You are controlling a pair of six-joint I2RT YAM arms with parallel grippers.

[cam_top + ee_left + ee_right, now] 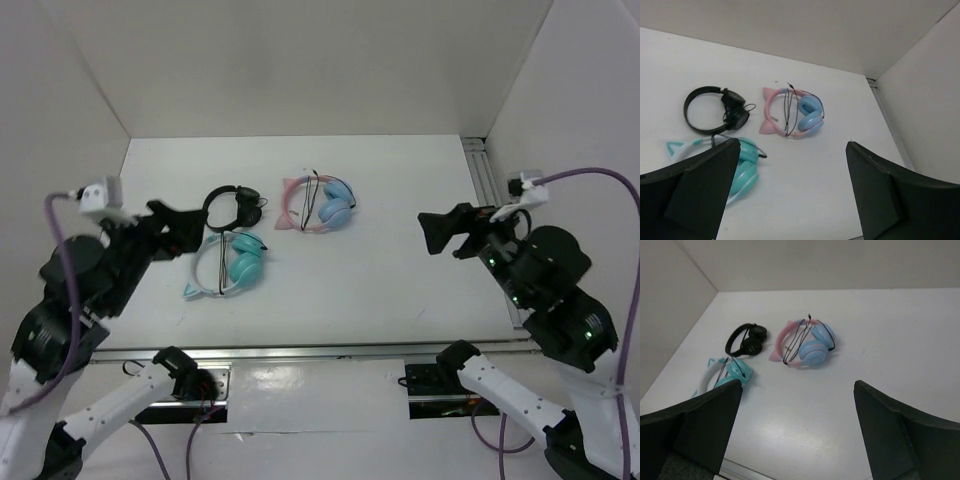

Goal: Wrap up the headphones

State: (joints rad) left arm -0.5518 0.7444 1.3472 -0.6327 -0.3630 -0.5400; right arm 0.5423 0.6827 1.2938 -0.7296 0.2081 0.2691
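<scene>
The headphones [322,203] lie flat on the white surface [400,290], towards its far side and a little left of the middle; the pink headband, with two small pointed ears, curves to the left, and the two light blue round cups sit pressed together on the right; the thin black cable [796,342] runs in several loose loops across the band and round the cups, one end sticking up past the top of the band.

Just to the left lies an all-black pair [233,206], its band a thin open ring, its cups small and dark; nearer the arms lies a teal pair [232,262] with a whitish band and teal ear tips, a dark cord across it; the three pairs are close together, but I cannot tell whether any of them touch.

The left tool [185,228] hangs above the left part of the surface, over the teal pair and near the black one, pointing towards the middle; its fingers [700,195] are spread wide apart and grip nothing.

The right tool [438,232] hangs well apart from the headphones on the right side, aimed leftwards at them; its dark, matte, wedge-shaped fingers [900,435] are likewise spread wide with nothing between them.

The surface is smooth and faintly glossy; plain pale walls close it in on three sides.
</scene>
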